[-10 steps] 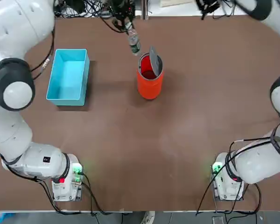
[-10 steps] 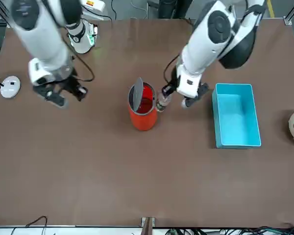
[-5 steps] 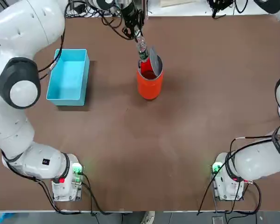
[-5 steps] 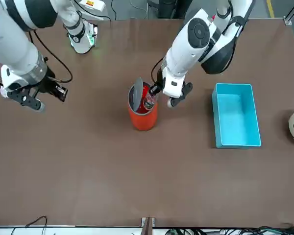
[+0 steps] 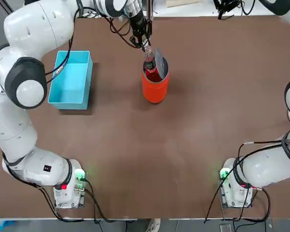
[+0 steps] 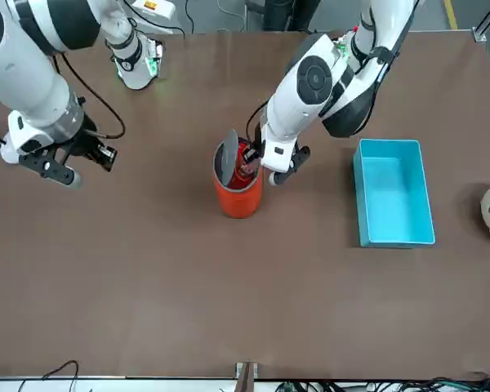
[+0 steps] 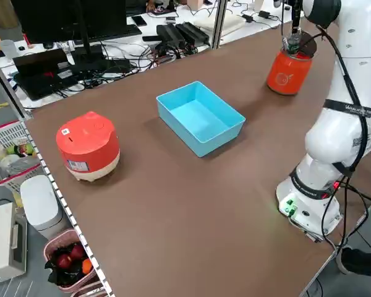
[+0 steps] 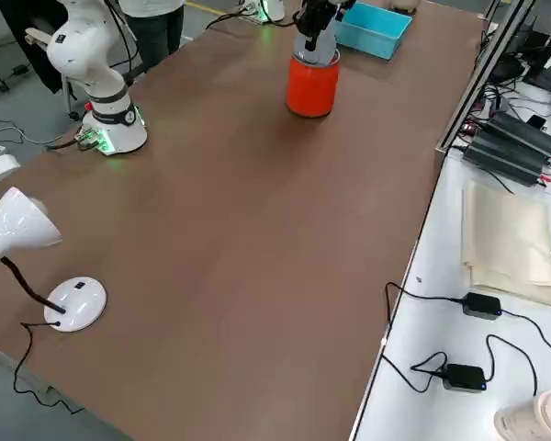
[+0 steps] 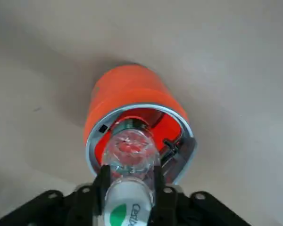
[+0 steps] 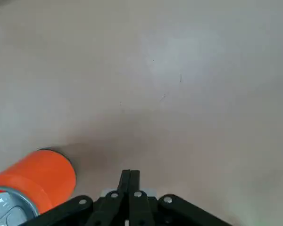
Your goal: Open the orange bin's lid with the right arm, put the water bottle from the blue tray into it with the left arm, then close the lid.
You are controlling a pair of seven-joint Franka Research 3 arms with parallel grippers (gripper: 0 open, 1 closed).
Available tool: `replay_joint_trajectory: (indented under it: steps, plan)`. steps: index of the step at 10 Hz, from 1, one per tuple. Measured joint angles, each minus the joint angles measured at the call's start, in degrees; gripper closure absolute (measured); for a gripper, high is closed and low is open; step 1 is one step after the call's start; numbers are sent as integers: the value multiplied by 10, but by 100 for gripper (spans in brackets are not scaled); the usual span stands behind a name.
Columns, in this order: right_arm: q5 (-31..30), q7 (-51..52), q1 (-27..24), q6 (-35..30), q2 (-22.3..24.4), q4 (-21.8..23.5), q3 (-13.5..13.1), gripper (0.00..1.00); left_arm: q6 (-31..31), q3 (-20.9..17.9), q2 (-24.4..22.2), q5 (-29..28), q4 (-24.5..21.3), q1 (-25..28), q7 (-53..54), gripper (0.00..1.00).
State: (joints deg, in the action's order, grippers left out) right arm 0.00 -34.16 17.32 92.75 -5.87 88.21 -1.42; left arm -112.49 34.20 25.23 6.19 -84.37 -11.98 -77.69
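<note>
Dipping base-first into the open orange bin (image 9: 127, 89), the water bottle (image 9: 132, 155) between the left hand's (image 9: 130, 172) parted fingers; right hand (image 6: 75, 155) closed above the counter (image 6: 229, 302), apart from the bin.

In the left wrist view, the orange bin's (image 9: 132, 87) floor is hidden behind the water bottle (image 9: 131, 155) at six o'clock; the right wrist view crops the bin at eight o'clock.
</note>
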Motion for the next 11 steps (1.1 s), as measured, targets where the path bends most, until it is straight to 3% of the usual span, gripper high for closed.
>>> replay_joint_trajectory:
  steps: [3,4,7,11]
  plan:
    - [1,0,0,1,0,0,0,99,1,-3,-2,-5,13,19,0,7]
    - [5,-1,1,3,0,0,0,99,16,-3,-11,-24,19,38,0,0]
    - [14,-38,32,30,0,17,4,99,89,-4,-55,-131,24,128,58,0]
    - [14,-200,166,113,-3,75,8,99,142,-5,-79,-139,26,270,265,0]
